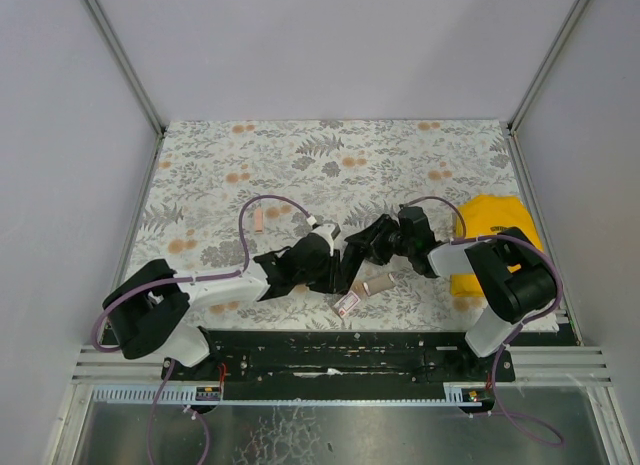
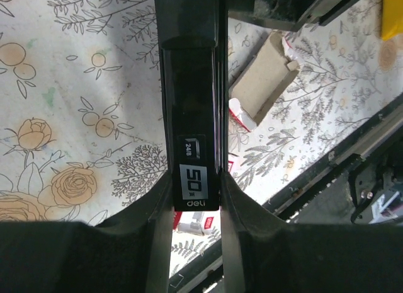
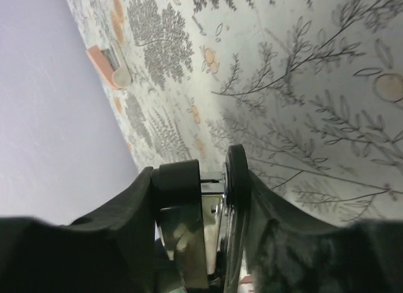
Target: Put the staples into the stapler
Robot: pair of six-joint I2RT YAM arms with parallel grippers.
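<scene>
The black stapler [image 1: 356, 257] hangs just above the floral table mat between my two grippers. My left gripper [image 1: 333, 262] is shut on one end of it. In the left wrist view the stapler [image 2: 192, 104] runs straight away from the gripper [image 2: 195, 193], its "50 deli" label facing the camera. My right gripper [image 1: 382, 242] comes in from the right, with both fingers pressed on the other end. That view shows black round parts and a bright metal channel of the stapler [image 3: 181, 178] between the fingers of the gripper [image 3: 200, 176]. I cannot make out loose staples.
An open cardboard staple tray [image 1: 378, 283] [image 2: 267, 75] lies on the mat just below the stapler. A small red-and-white box [image 1: 347, 304] [image 2: 195, 227] lies nearer the base rail. A yellow cloth [image 1: 488, 235] is at the right. A pink object [image 1: 259, 220] [image 3: 102, 61] lies at the left.
</scene>
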